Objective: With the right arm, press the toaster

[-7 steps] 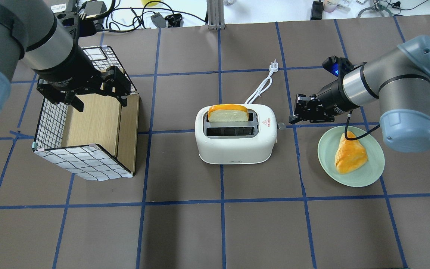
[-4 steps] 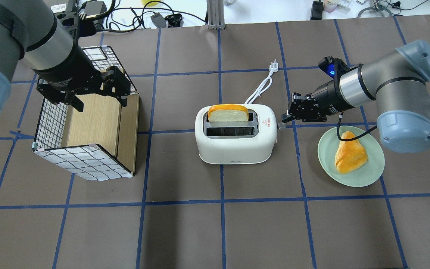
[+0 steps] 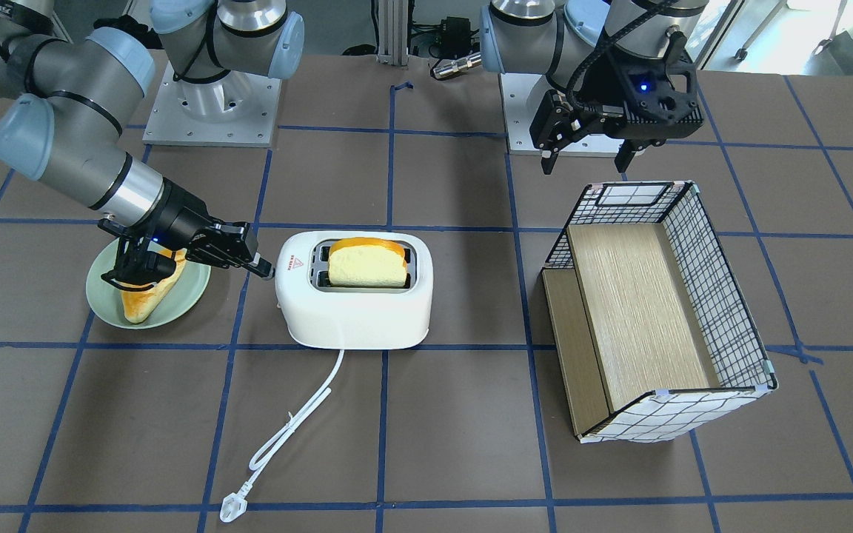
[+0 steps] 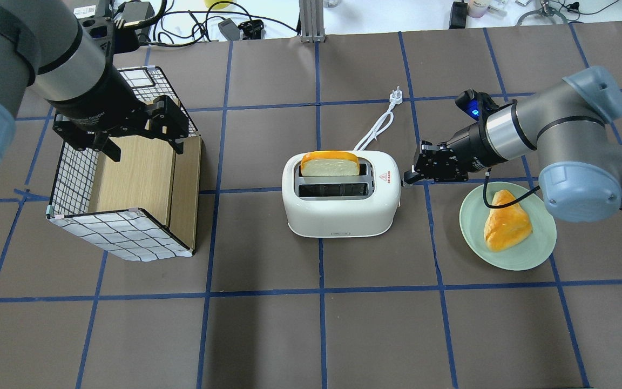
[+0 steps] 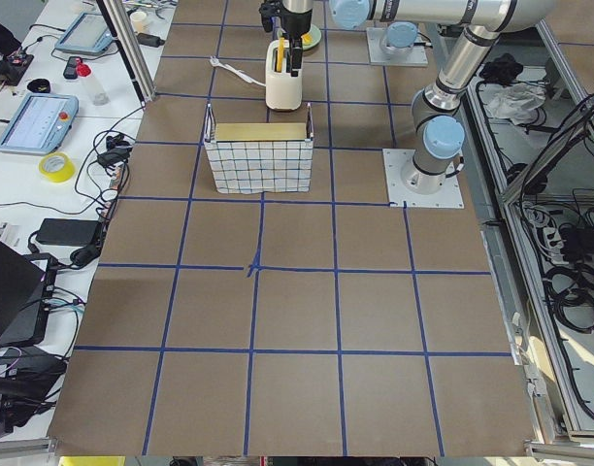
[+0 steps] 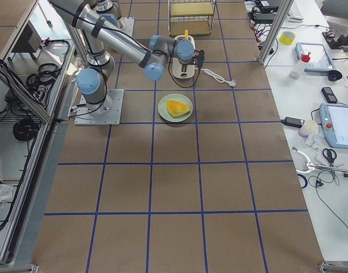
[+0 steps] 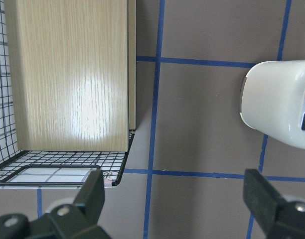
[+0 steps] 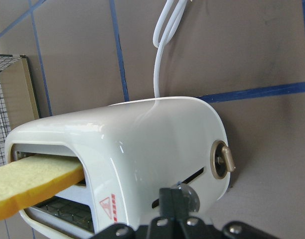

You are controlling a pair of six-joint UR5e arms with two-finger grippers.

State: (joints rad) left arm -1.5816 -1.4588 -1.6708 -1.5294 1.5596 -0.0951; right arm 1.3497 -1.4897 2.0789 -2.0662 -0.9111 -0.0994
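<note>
closing in since a second ago, the right gripper [image 4: 409,178] has slid across the gap, and its tip now sits against the lever end of the toaster [image 4: 340,210]. we see its fingers [image 8: 175,199] pressed together, lying over the small side lever [image 8: 191,197]. the toaster stands upright mid-table, with a bread slice [image 4: 330,163] poking up from the slot farther from the robot. its white cord [image 4: 378,127] trails off the far side to the plug [image 4: 396,95], out of the arm's line. just beside the right arm [image 4: 559,146], on the robot's side of it, sits the green plate [image 4: 538,251] with a bread wedge [image 4: 505,221]. the arm's black cable [image 4: 485,194] loops over the plate's rim. we've got wide bare table [image 4: 316,335] between the toaster and the robot's edge. well apart on the left, the left gripper [image 4: 143,146] hangs over the wire basket [image 4: 122,235] with its fingers spread wide.
</note>
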